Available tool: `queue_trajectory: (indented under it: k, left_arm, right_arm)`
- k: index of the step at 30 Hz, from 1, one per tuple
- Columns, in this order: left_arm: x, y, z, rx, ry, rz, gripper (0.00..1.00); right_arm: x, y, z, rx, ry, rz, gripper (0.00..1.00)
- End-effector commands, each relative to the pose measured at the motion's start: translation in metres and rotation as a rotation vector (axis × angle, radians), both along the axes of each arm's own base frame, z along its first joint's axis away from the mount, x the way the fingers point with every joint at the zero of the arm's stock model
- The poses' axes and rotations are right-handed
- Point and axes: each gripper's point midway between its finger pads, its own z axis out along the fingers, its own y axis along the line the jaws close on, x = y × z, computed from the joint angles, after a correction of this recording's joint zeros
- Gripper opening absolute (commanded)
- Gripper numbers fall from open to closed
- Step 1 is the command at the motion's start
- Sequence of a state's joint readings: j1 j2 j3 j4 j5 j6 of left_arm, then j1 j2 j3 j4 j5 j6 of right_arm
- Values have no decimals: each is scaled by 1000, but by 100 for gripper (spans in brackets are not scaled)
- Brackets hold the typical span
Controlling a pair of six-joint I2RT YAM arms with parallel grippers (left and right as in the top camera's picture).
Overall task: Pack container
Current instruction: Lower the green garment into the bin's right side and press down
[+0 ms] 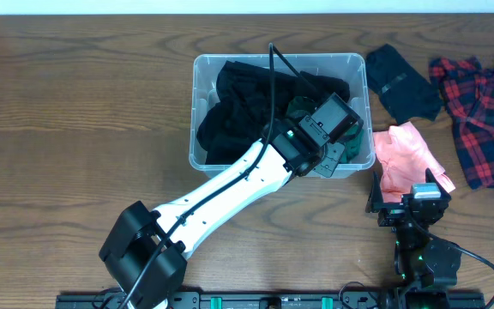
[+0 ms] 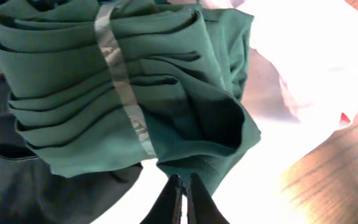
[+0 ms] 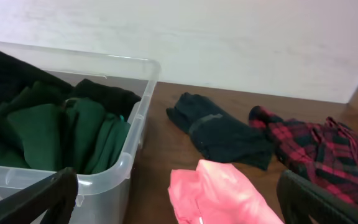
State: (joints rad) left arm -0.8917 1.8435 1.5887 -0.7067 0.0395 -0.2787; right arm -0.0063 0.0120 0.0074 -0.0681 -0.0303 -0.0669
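A: Over to the container (image 1: 197, 112), mid-table, a little toward the far side. Partly packed already: black clothing (image 1: 230, 103) heaped in the left of it, a folded green garment (image 2: 104, 93) toward the right.

B: And down in there with the left gripper (image 2: 183, 194), in the near right part, pinched fully together right at the hem of that green fold. Impossible to confirm a real pinch on the fabric from here.

A: Spread wide on the right gripper (image 3: 176, 186), gripping nothing, poised over the near end of the pink cloth (image 1: 406, 150), just right of the container.

B: So, plenty left by the look of it. Three pieces out on the table (image 1: 75, 129): that pink one, a dark navy garment (image 1: 401, 81) farther back, a red plaid shirt (image 1: 483, 112) at the far right.

A: Roughly halfway, then, going by the count. Room in the bin for the rest? Probably, with some pressing down.
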Motion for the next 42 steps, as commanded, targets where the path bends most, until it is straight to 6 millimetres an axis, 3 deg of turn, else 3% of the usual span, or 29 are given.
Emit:
queue_trajectory:
  k: [1,7,13,24,34,42]
  left_arm:
    - [-2,-6,13,-35,-8,-41,6]
    - [0,-8,9,-25,-18,-65,6]
    - [15,19,-2,132,-96,-7,6]
    - [17,14,-24,155,-67,-15,6]
    - [12,-24,-11,-27,-42,-87,6]
    - [23,-31,-9,-61,-74,-80,6]
  right_arm:
    - [0,0,0,-9,-1,3,99]
    - [0,0,0,-9,-1,3,99]
    - [0,0,0,-9,-1,3,99]
    - [0,0,0,-9,-1,3,99]
    - [0,0,0,-9,-1,3,99]
    - [0,0,0,-9,-1,3,99]
